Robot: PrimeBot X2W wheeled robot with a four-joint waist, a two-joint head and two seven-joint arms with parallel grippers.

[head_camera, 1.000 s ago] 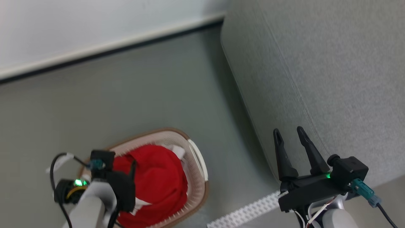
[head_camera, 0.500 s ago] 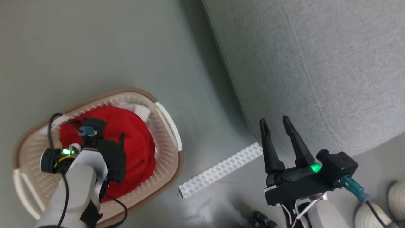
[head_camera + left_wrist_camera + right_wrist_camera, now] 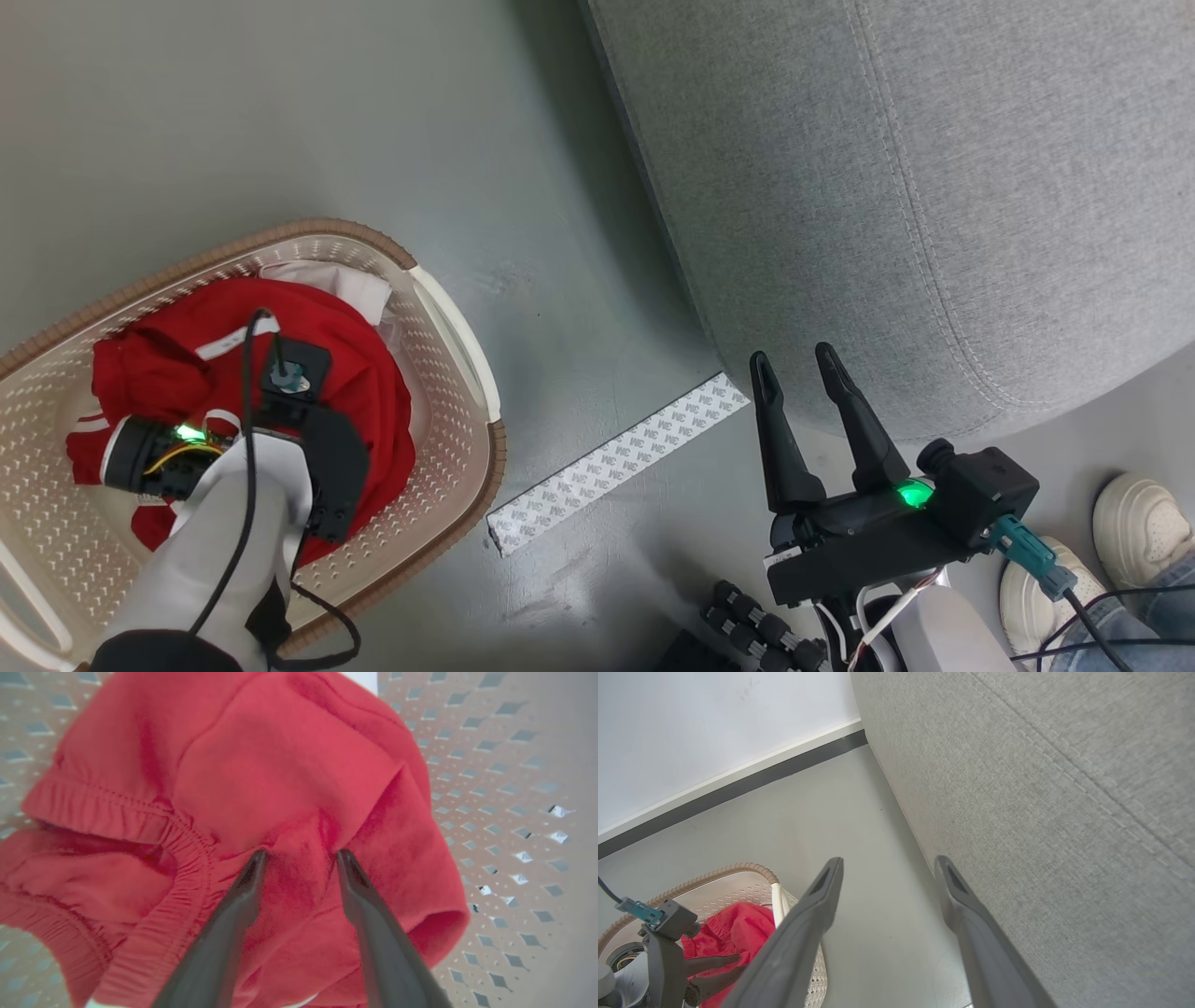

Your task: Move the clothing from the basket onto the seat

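My left claw (image 3: 299, 856) stands wide, tips dug into the clothing (image 3: 280, 765) heaped in the basket (image 3: 514, 812); a thin pinch could slip or snag cloth on the perforated wall. My right claw (image 3: 792, 357) hangs wide, empty, near the rounded edge of the seat (image 3: 934, 187). Bare floor (image 3: 560, 233) between leaves swing room.

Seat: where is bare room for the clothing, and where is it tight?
The seat is bare fabric on both sides of its seam. Bare floor lies between it and the basket. Tight: inside the basket, left gripper pressing into the clothing; shoe beside the right gripper.
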